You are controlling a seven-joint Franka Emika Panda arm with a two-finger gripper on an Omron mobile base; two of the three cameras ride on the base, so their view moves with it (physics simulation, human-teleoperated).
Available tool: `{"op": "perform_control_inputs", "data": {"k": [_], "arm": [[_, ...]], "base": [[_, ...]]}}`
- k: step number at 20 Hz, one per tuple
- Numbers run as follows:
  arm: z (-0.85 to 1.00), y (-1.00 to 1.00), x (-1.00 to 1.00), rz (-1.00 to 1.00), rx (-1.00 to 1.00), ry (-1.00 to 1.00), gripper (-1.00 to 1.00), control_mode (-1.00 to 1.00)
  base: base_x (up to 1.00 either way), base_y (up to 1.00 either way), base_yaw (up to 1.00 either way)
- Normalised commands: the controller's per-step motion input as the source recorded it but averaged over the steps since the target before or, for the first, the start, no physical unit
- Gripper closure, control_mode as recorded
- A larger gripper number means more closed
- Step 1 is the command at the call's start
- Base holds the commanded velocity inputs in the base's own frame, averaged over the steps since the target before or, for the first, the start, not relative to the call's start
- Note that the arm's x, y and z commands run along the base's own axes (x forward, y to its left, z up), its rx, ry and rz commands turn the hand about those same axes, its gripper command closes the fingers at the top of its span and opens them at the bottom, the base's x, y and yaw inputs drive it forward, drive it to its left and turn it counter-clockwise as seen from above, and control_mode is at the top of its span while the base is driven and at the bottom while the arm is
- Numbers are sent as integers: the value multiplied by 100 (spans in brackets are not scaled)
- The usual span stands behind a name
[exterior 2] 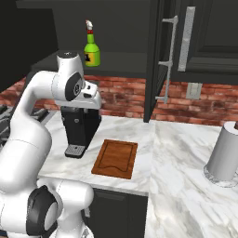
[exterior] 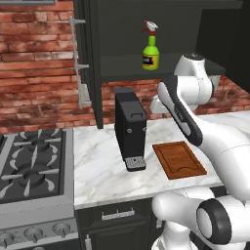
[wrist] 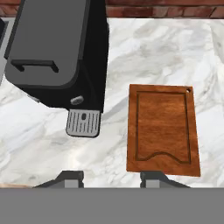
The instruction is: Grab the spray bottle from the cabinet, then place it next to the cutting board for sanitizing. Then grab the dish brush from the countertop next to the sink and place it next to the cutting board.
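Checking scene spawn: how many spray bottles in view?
1. The spray bottle stands upright on the open cabinet's inner shelf, above the coffee machine. The other cabinets' doors are shut, so more could be hidden.

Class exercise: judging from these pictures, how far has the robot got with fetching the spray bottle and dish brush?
Done: only the cabinet stands open. In hand: nothing; the gripper hangs open above the countertop, near the cutting board. Left: the spray bottle sits on the shelf, ungrabbed; the brush step follows.
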Motion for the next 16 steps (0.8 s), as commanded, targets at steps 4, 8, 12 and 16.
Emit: {"op": "perform_control_inputs", "data": {"k": [4,8,12,16], "arm": [[0,0,-38,0,0,-2,-100,-100],[0,0,-93,0,-4,-26,-100,-100],[27,-1,-78,-1,-4,-49,-100,-100],[67,0,-76,0,1,-46,-100,-100]], "base": [[0,0,0],[0,0,0],[0,0,0],[0,0,0]]}}
